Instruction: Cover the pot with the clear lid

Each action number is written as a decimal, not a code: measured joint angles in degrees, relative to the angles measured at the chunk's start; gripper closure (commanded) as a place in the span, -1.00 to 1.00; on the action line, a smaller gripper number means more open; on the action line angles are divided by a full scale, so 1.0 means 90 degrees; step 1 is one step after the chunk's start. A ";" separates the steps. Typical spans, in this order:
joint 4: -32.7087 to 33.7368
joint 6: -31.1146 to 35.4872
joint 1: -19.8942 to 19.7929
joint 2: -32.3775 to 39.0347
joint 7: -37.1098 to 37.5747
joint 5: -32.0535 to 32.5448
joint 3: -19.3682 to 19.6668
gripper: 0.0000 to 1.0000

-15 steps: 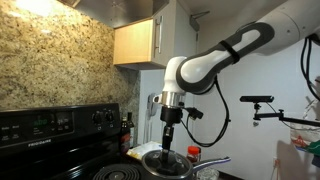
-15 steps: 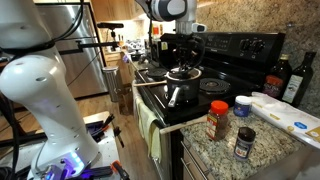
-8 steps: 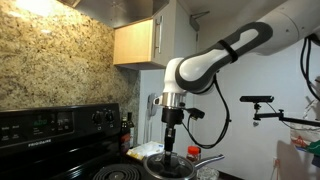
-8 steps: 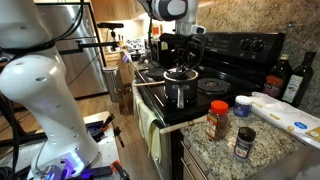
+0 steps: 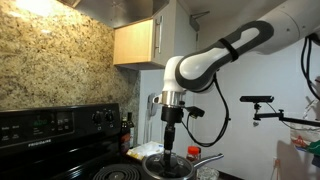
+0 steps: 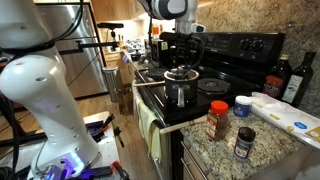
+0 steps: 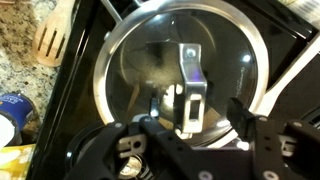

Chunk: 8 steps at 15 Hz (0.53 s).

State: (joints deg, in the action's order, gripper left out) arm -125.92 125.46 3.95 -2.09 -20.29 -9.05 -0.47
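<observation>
Atop the pot (image 6: pixel 180 94) the clear lid (image 7: pixel 135 60) appears seated, its metal rim ringing the pot's mouth, so the covering looks done; what seems left is to lift clear. Right above the pot, the gripper (image 7: pixel 196 115) has its jaws spread to either side of the lid's knob (image 7: pixel 190 65), seemingly not pinching it. Straight up from the pot the room is open. A wooden spatula (image 7: pixel 50 45) lies beside the pot, and spice jars (image 6: pixel 218 120) stand near the spatula.
</observation>
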 measured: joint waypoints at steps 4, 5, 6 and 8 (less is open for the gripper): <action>0.0297 -0.0519 0.0043 -0.0267 0.0080 0.0430 -0.0181 -1.00; 0.0385 -0.0677 0.0090 -0.0358 0.0091 0.0506 -0.0241 -1.00; 0.0464 -0.0803 0.0140 -0.0439 0.0124 0.0574 -0.0315 -1.00; 0.0588 -0.0862 0.0286 -0.0534 0.0246 0.0617 -0.0493 -1.00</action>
State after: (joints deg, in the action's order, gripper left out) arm -120.63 117.70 6.53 -6.90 -18.07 -3.50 -4.91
